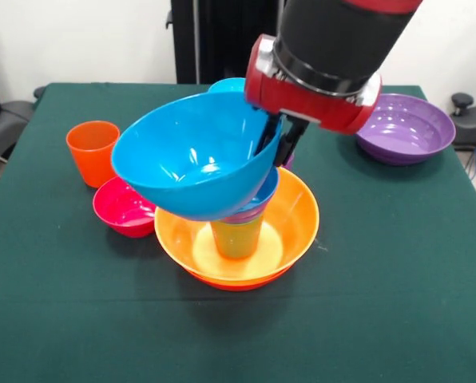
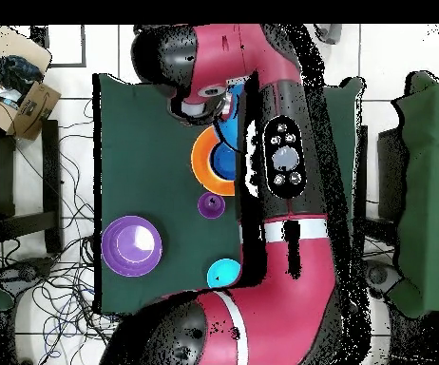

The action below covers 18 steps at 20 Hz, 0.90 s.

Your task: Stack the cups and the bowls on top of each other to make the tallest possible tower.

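Note:
My gripper (image 1: pixel 276 148) is shut on the rim of the large sky-blue bowl (image 1: pixel 192 153) and holds it tilted above the tower. The tower's base is the yellow-orange bowl (image 1: pixel 295 223), nested in the orange-red bowl (image 1: pixel 236 284). A yellow cup (image 1: pixel 236 239) stands in it, with the dark blue small bowl (image 1: pixel 267 191) on top, mostly hidden by the held bowl. The orange cup (image 1: pixel 92 152) and the magenta small bowl (image 1: pixel 123 209) stand left of the tower. In the overhead view the arm hides the gripper; the base bowl (image 2: pixel 202 163) and the purple cup (image 2: pixel 211 204) show.
The large purple bowl (image 1: pixel 404 128) sits at the back right of the table, and also shows in the overhead view (image 2: pixel 131 245). The small cyan bowl (image 1: pixel 226 84) is behind the held bowl, near the pedestal; it also shows in the overhead view (image 2: pixel 223 275). The green table (image 1: pixel 382 303) runs to the front edge.

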Tool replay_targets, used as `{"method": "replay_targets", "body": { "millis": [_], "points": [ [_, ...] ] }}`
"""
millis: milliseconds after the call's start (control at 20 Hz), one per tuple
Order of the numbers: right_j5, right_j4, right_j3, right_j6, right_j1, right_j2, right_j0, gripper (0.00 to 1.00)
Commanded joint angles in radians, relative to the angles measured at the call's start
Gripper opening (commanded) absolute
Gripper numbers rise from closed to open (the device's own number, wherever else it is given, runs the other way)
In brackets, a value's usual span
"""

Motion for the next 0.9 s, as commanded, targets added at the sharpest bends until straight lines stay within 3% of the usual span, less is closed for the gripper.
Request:
{"method": "replay_targets", "body": {
  "millis": [50,900],
  "points": [
    [0.112,-0.009,-0.072,0.049,0.065,-0.05,0.028,0.0],
    [0.181,0.013,-0.104,0.004,0.073,-0.079,0.057,0.0]
  ]
}}
